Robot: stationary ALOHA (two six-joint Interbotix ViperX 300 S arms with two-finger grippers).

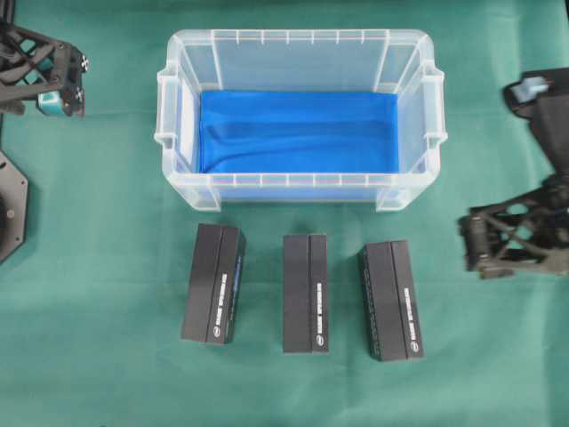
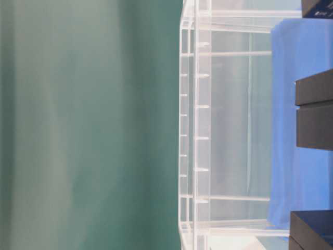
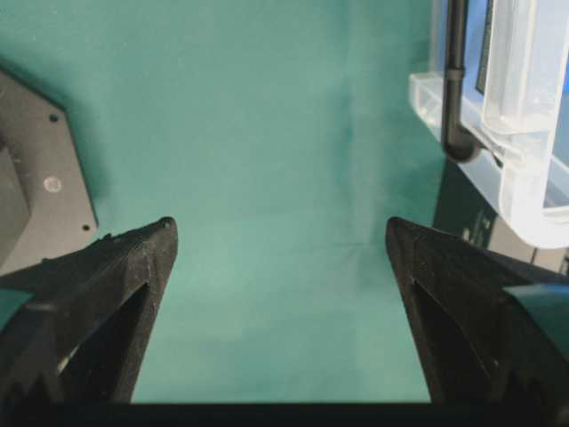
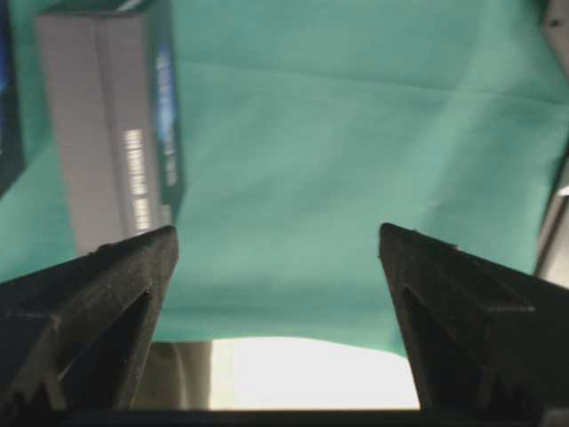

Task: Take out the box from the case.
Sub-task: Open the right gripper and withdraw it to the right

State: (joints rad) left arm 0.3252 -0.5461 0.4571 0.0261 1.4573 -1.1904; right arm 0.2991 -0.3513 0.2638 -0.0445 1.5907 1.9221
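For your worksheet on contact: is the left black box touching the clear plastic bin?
Apart. The overhead view shows a strip of green cloth between the left black box and the near wall of the clear plastic bin.

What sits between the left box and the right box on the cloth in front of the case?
A third black box lies between the left box and the right box, apart from both, shown in the overhead view.

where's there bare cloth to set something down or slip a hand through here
Widest bare cloth lies left of the case, between it and the left gripper, and below the three black boxes. A smaller patch sits between the case and the right gripper. The boxes leave narrow lanes between them. The case's blue lining is also bare.
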